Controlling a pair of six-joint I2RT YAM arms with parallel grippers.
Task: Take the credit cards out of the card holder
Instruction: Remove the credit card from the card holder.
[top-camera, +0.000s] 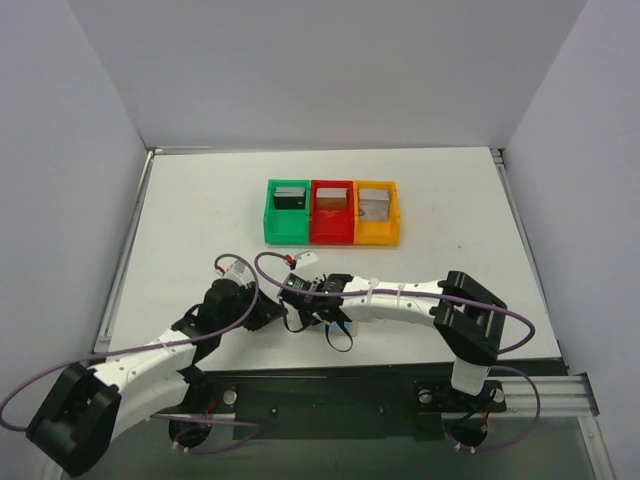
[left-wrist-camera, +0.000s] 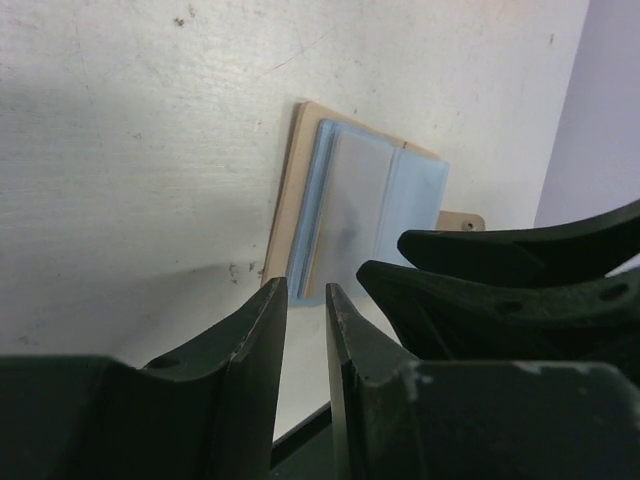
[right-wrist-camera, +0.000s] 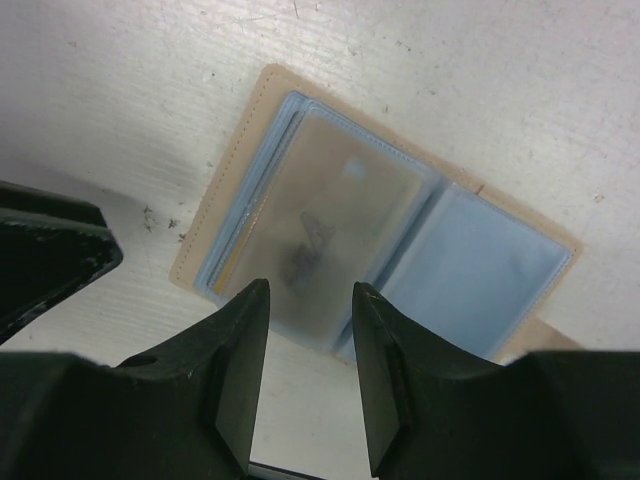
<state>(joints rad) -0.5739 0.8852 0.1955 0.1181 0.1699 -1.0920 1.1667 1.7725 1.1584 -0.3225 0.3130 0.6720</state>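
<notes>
White table (top-camera: 200, 230) with a row of 3 bins at upper centre of the top view: green bin (top-camera: 285, 238), red bin (top-camera: 331, 238) and orange bin (top-camera: 376, 238), each holding 1 small box-like block. The card holder (right-wrist-camera: 470, 270) lies open and flat at lower centre of the top view, largely hidden there beneath the right wrist. Its 2 bluish sleeves sit inside a tan border, and 1 brownish-grey card (right-wrist-camera: 320, 235) shows through the left sleeve. The right gripper (right-wrist-camera: 310, 290) hangs with its jaws parted astride the lower edge of that sleeve, clasping nothing. The left gripper (left-wrist-camera: 305, 290) has its jaws narrowed to a slit at the holder's lower corner; whether it pinches the edge cannot be told. Judged handling: the card is light, thin, stiff and slick inside the clear plastic, while the holder is light and limp and likely to slide. Pin the tan border with 1 gripper and draw the card by the layered edge at the sleeve's left.
</notes>
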